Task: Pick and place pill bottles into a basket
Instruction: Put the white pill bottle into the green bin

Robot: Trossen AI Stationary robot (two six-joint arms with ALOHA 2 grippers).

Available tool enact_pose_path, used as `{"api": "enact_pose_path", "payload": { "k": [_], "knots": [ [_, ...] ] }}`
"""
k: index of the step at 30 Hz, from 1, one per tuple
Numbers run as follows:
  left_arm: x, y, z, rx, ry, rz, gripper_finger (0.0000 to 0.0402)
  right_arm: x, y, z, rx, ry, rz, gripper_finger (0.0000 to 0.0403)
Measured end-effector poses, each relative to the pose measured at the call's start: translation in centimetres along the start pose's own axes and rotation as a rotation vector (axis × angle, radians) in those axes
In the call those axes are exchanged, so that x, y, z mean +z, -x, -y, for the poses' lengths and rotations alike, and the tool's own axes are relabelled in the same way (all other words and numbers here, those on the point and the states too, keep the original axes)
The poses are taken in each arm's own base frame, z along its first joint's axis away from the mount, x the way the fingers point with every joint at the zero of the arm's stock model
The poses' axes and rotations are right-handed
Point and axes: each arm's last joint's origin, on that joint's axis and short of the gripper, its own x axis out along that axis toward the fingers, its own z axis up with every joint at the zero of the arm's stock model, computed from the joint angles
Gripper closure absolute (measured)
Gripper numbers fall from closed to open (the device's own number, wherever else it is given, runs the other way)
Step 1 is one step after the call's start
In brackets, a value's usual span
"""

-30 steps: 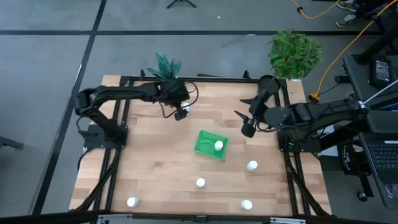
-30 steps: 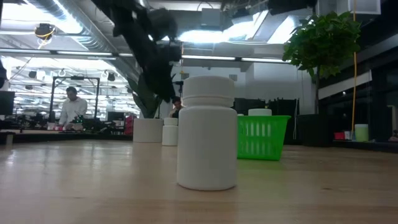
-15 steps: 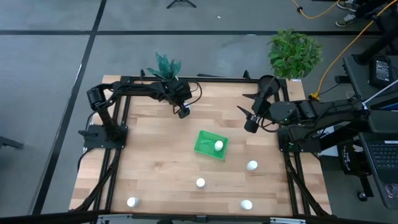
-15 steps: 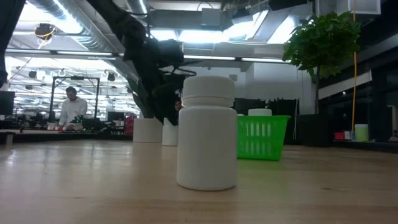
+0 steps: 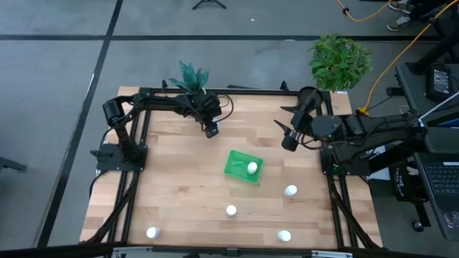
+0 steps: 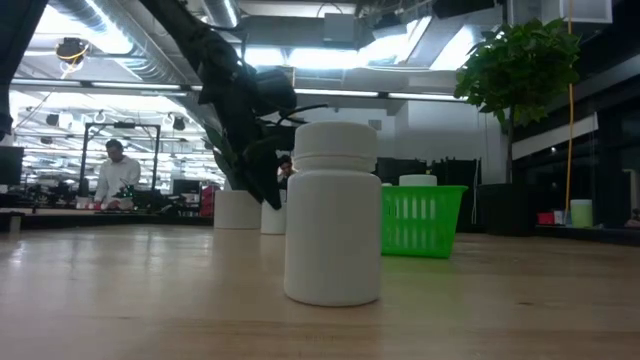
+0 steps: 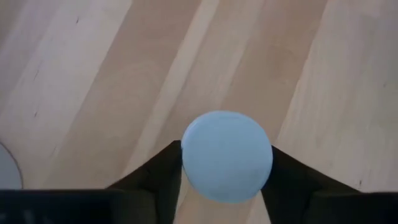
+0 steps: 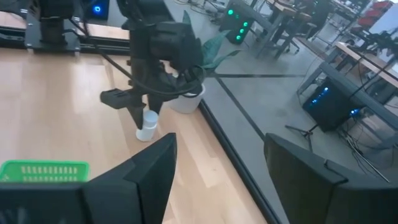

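Workshop floor, grey and marked with dark lines, surrounds a wooden table (image 5: 179,186) in a black frame. Beyond the far right corner stands a big leafy plant (image 5: 339,61); at the far edge, left of middle, a smaller plant (image 5: 189,74) sits in a white pot (image 6: 238,209). In the low view a person (image 6: 115,172) shows at a bench far back in the room.

Left arm (image 5: 154,107) reaches along the far edge, its gripper (image 5: 211,130) down just in front of the small plant. In the left wrist view the two dark fingers (image 7: 155,174) sit tight on either side of a round white cap, so this gripper is clenched on a bottle (image 7: 227,155) standing on the wood. The right wrist view shows that bottle upright on the table beside the white pot, with the gripper around it.

Right arm (image 5: 358,130) lies at the far right of the table, its gripper (image 5: 288,140) raised over the wood with fingers (image 8: 134,180) spread wide and nothing between them.

Near the middle lies the green basket (image 5: 235,170), one bottle (image 5: 252,168) upright inside at its right end. Four more bottles stand on the bare wood: one (image 5: 290,190) to the basket's near right, one (image 5: 231,211) in front of it, one (image 5: 285,235) at the near edge right of middle, and one (image 5: 152,232) at the near left. The low view has a bottle close up, hiding part of the basket behind it.
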Motion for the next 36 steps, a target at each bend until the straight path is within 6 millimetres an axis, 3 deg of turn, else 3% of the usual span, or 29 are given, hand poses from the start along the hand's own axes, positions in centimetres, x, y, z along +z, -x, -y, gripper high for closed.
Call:
{"api": "enact_pose_path", "payload": {
  "k": [7,15,20,26,36],
  "knots": [
    [0.5,1.3,1.6,-0.019,-0.044,0.040,0.0236,0.0,-0.3,0.3,-0.001,-0.015,-0.008,0.0160],
    [4.1,8.9,5.0,-0.077,-0.119,0.275,0.0236,-1.0,-1.1,0.4,-0.023,-0.048,-0.044,0.0160],
    [4.6,12.2,8.1,-0.159,-0.240,0.339,0.0236,-1.4,-1.7,0.2,-0.026,-0.119,-0.028,0.0160],
    [3.7,12.2,11.4,-0.209,-0.375,0.291,0.0236,-0.3,-1.6,0.3,-0.029,-0.199,0.069,0.0160],
    [2.0,9.0,15.1,-0.192,-0.553,0.137,0.0236,0.2,-1.6,0.3,-0.019,-0.350,0.112,0.0160]
  ]
}}
